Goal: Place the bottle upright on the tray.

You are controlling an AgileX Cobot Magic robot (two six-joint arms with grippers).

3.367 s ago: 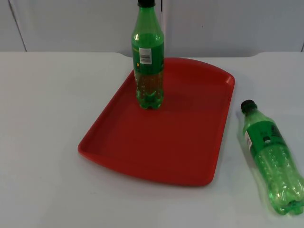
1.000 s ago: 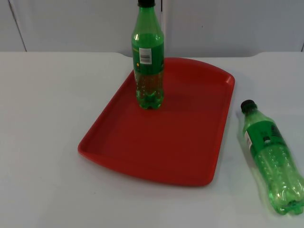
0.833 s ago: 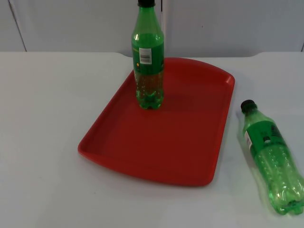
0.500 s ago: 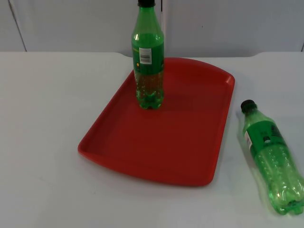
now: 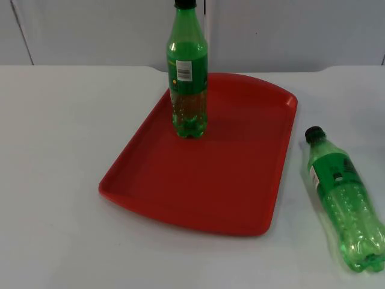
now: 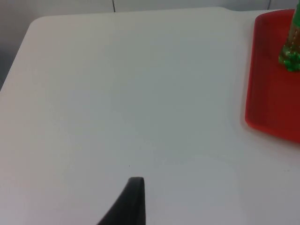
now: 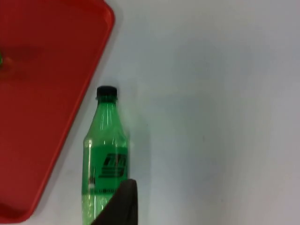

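A red tray [image 5: 240, 180] lies in the middle of the white table. One green bottle [image 5: 187, 78] with a black cap stands upright on the tray's far left part. A second green bottle [image 5: 343, 198] lies on its side on the table, right of the tray, cap pointing to the far side. From the right wrist I see this lying bottle [image 7: 105, 140] beside the tray's edge [image 7: 42, 93], with my right gripper [image 7: 123, 206] above its labelled body. My left gripper [image 6: 131, 206] hovers over bare table, away from the tray [image 6: 272, 93] and the standing bottle's base [image 6: 291, 47].
The grey partition wall [image 5: 289, 30] closes off the far side of the table just behind the tray. Open white table top [image 5: 54, 150] stretches left of the tray and along the front edge.
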